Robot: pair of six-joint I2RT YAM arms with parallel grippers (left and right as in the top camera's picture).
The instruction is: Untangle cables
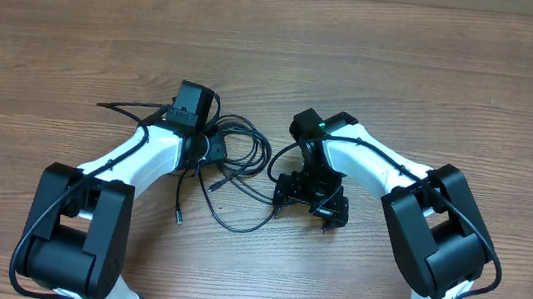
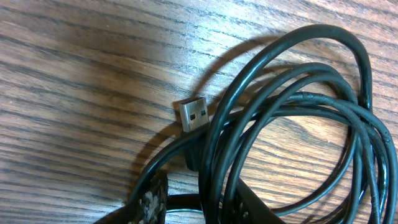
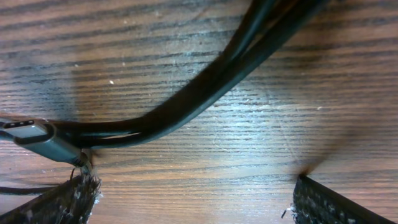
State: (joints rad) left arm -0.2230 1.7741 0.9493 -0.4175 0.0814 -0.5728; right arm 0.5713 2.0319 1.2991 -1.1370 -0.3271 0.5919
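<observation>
Both white arms fold inward over the wooden desk (image 1: 58, 35). The looped cables (image 1: 243, 157) lie at centre. The right gripper (image 1: 310, 211) points down over two strands, jaws apart. The left gripper (image 1: 208, 149) sits among the loops, its jaws part open. A USB plug (image 2: 194, 116) rests flat.

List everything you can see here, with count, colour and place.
Cables: several, exact count unclear, black, tangled mid-table.
USB-A plug: one, silver, beside the loops, left wrist view.
USB-C plug: one, grey, left edge of right wrist view.
Table: one, brown wood, under everything.
Arms: two, white and black, either side of the cables.
Left end effector: one, black, at the cables, part open.
Right end effector: one, black, open over the table.
</observation>
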